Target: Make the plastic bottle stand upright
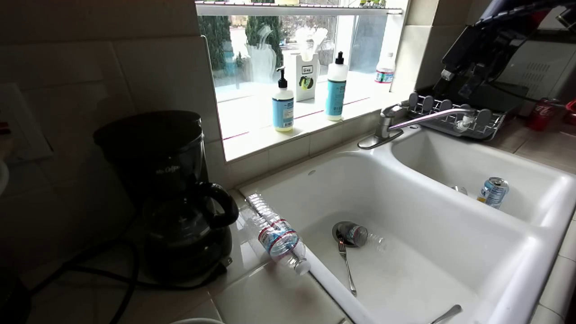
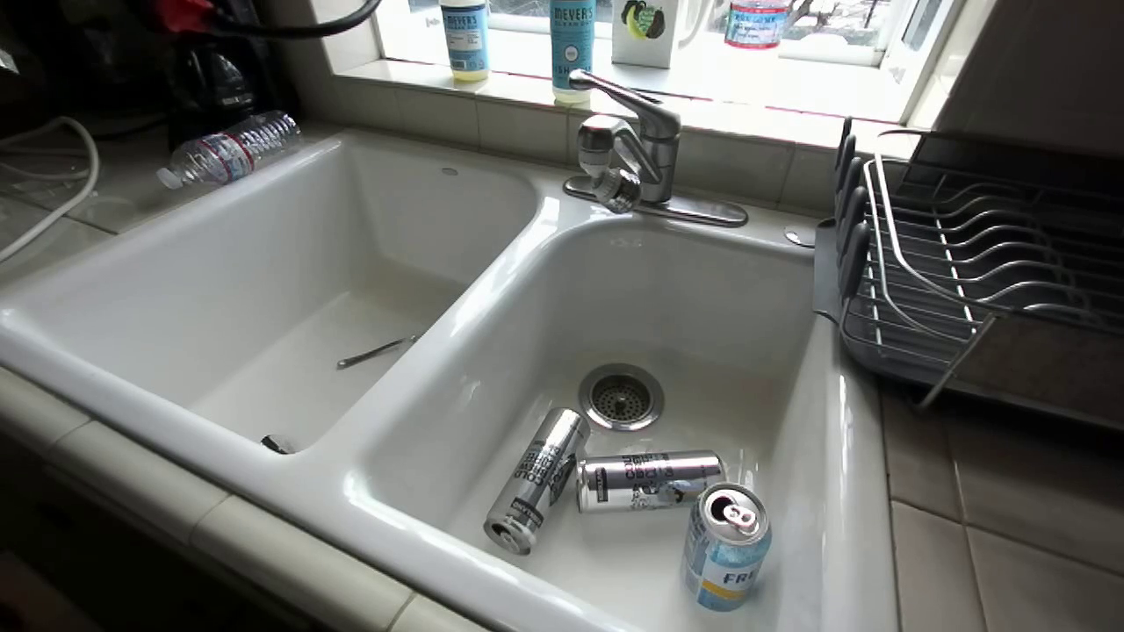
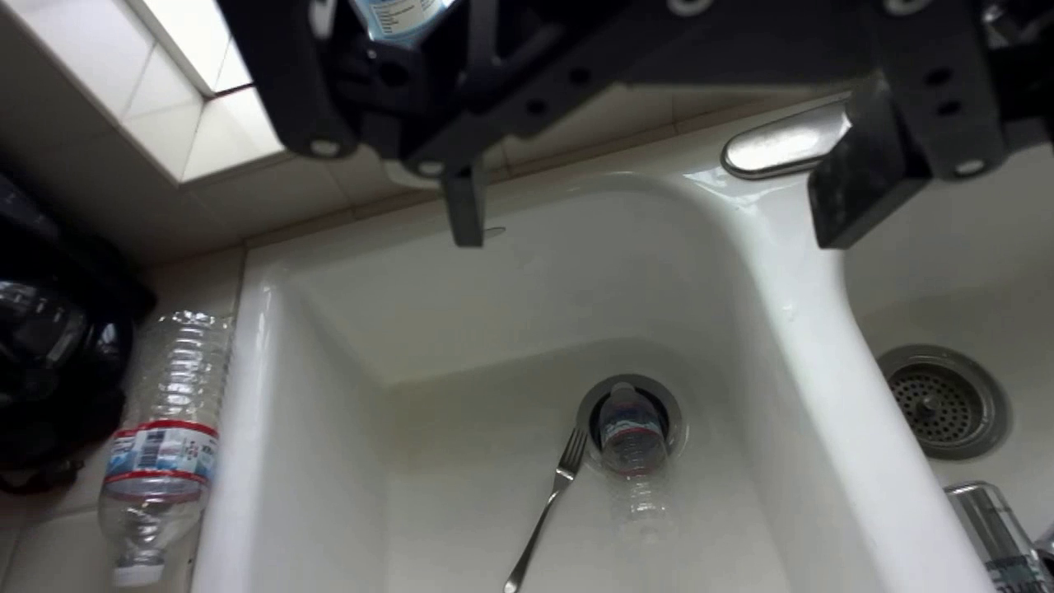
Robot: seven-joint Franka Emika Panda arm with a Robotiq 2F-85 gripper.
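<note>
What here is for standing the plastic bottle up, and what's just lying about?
For the job:
plastic bottle lying on the counter, most likely
robot's hand

Just there:
coffee maker
fork
bottle in the sink
soap bottles
blue can

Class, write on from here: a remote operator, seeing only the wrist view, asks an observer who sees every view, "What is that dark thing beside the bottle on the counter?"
Observer: A coffee maker, standing next to the plastic bottle, as an exterior view shows.
Operator: I see a silver can in the other basin. Is there one of another colour?
Observer: Yes, a pale-blue can stands upright there.
Operator: What is past that basin?
Observer: A dish rack beside it, in both exterior views.
</note>
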